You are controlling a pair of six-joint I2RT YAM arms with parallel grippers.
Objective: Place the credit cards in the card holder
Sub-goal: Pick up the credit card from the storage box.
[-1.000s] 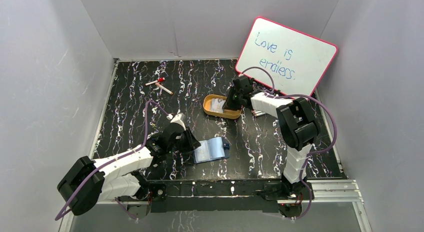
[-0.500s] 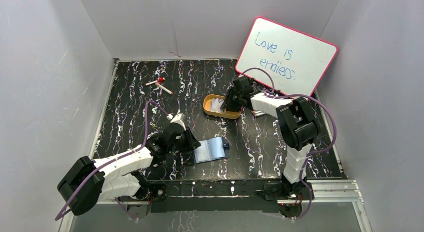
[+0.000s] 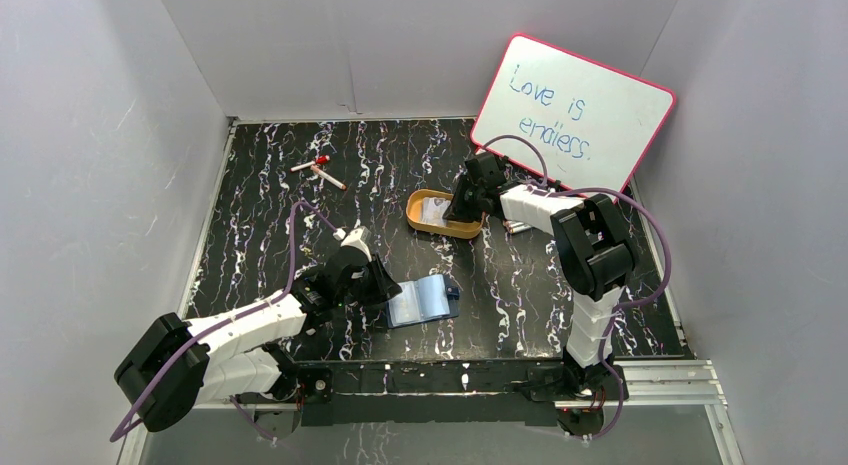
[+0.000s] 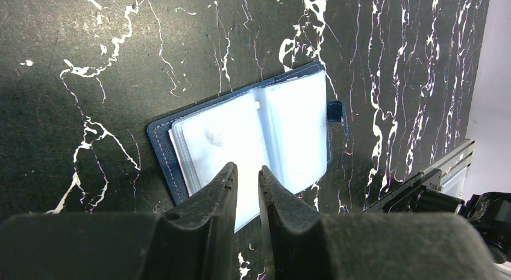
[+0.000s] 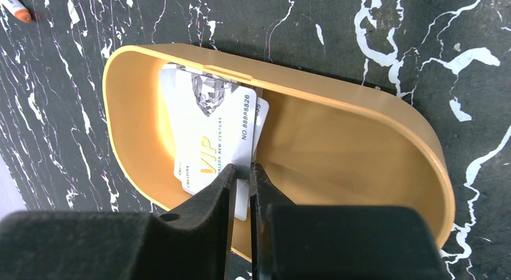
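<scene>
The right gripper [image 5: 241,180] sits low and centre in its wrist view. Its two fingers are drawn nearly together over the near edge of the top card [image 5: 208,126], but I judge it not yet clamped on that card. The card, printed VIP, lies on the other credit cards [image 5: 181,171] in the left half of the orange tray [image 5: 355,147]. To lift well, the grip should take this one card only: raise it slowly, tipped off the stack, and watch that the card beneath does not ride up or catch the tray wall. The left gripper [image 4: 247,189], at the bottom of its view, holds its fingers close over a clear sleeve of the open card holder [image 4: 289,129]; whether it pinches the sleeve I cannot tell. In the overhead view the card holder lies low centre, well apart from the tray above it.
</scene>
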